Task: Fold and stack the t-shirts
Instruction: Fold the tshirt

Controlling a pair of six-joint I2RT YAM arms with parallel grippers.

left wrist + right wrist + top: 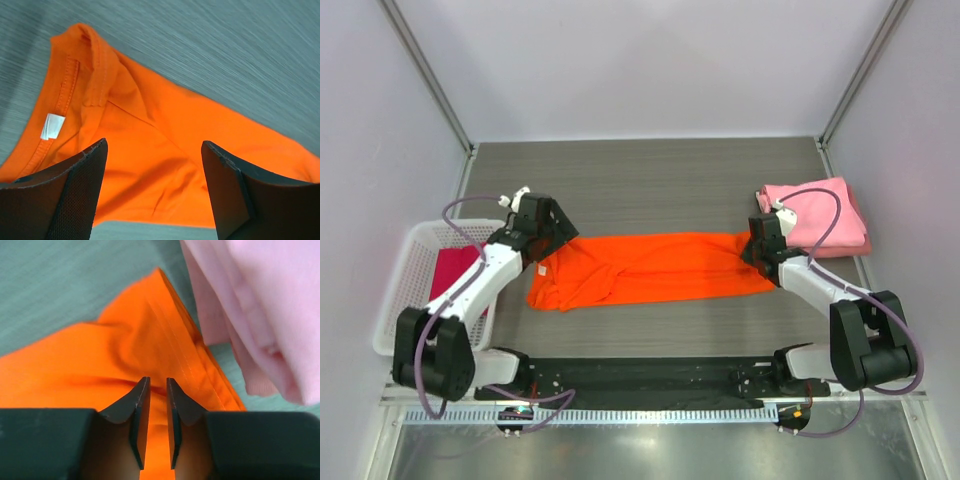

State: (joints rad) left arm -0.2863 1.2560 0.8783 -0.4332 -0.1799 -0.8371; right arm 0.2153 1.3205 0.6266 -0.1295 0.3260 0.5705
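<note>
A bright orange short-sleeved cloth t-shirt [650, 268] is seen laid out as a long band across the middle of the grey wood-grain bench [650, 175]. Its collar end is turned to the left and its hem end to the right, just beside a folded stack of light pink t-shirts [817, 215] at the bench's right edge. A magenta-crimson t-shirt [455, 272] is seen in the white lattice plastic basket [405, 262] at the far left. The left hand [154, 144] is held spread wide above the collar end, with nothing between its jaws and the ribbed neckline [70, 85] and small white label [52, 126] in plain sight below. The right hand [157, 381] is shown with its jaws nearly pressed together over the hem corner; whether cloth is caught between them cannot be told. The step in hand is judged to be the crosswise fold of the band. For that to be done well, both layers at each end should be pinched, not the top one alone. The left end, which lies rumpled and wider than the rest, is best flattened first. The two hands should then be lifted level and carried together so that edge is laid on edge. Care is called for on the right, where the pink stack lies close enough to be snagged or dragged.
</note>
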